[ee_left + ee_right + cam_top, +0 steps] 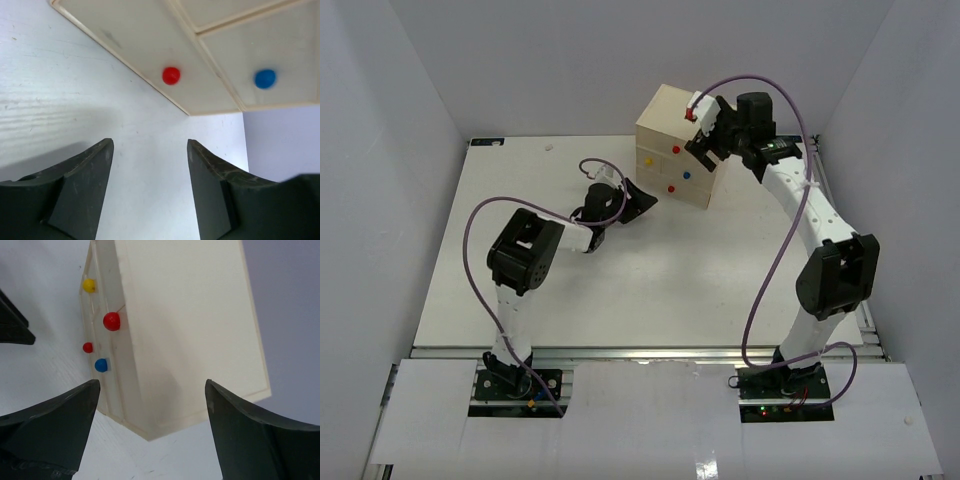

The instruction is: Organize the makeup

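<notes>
Jaws of the left gripper (pixel 150 145) stand apart and empty, low over the table (pixel 670 280), facing the front of the chest (pixel 665 125). A red knob (pixel 171 75) lies almost straight ahead, with a blue knob (pixel 264 78) to its right. Beyond, the right gripper (pixel 152 385) hangs wide open and empty above the chest top. No makeup shows anywhere; presumably it sits inside the drawers, nearer the right arm.

Chest (pixel 665 135) — far right corner hidden behind right tool (pixel 708 148); speck (pixel 548 147) on far tabletop (pixel 670 270) — too small to identify.
</notes>
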